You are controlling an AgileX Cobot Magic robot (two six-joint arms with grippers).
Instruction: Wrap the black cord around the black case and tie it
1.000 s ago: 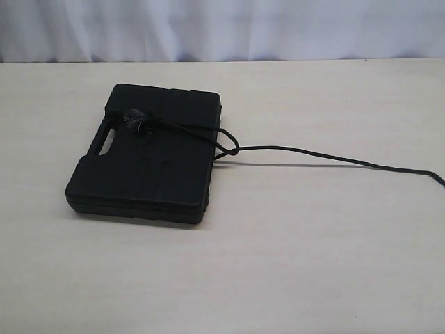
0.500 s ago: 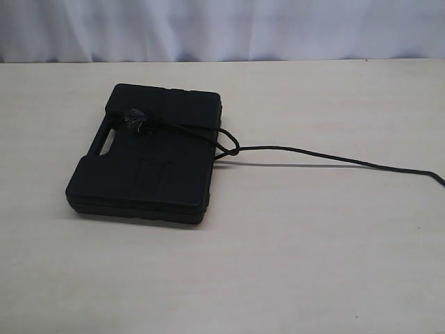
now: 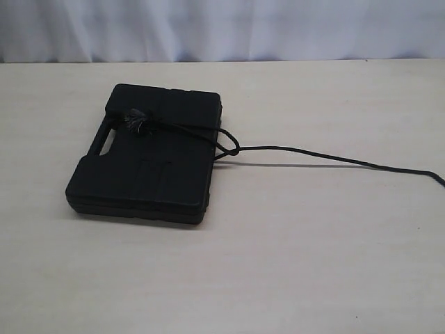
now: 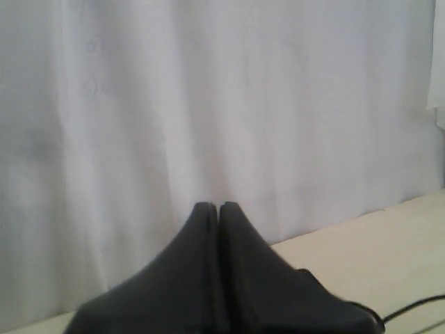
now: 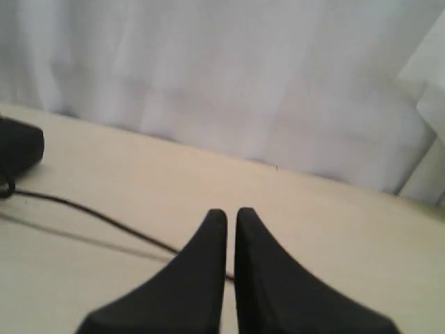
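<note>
The black case (image 3: 149,156) lies flat on the table, left of centre in the exterior view, with its handle slot facing left. The black cord's frayed tufted end (image 3: 135,122) rests on the lid. From there the black cord (image 3: 313,154) crosses the lid, loops at the case's right edge and trails off to the right border. Neither gripper shows in the exterior view. My left gripper (image 4: 219,207) is shut and empty, facing the curtain. My right gripper (image 5: 231,212) is shut on nothing above the table, with the cord (image 5: 104,217) running on the table behind it and a case corner (image 5: 17,146) further off.
The pale wooden table (image 3: 313,243) stretches wide around the case. A white curtain (image 3: 222,28) hangs along its far edge. A thin dark line (image 4: 417,305) shows at the corner of the left wrist view; I cannot tell what it is.
</note>
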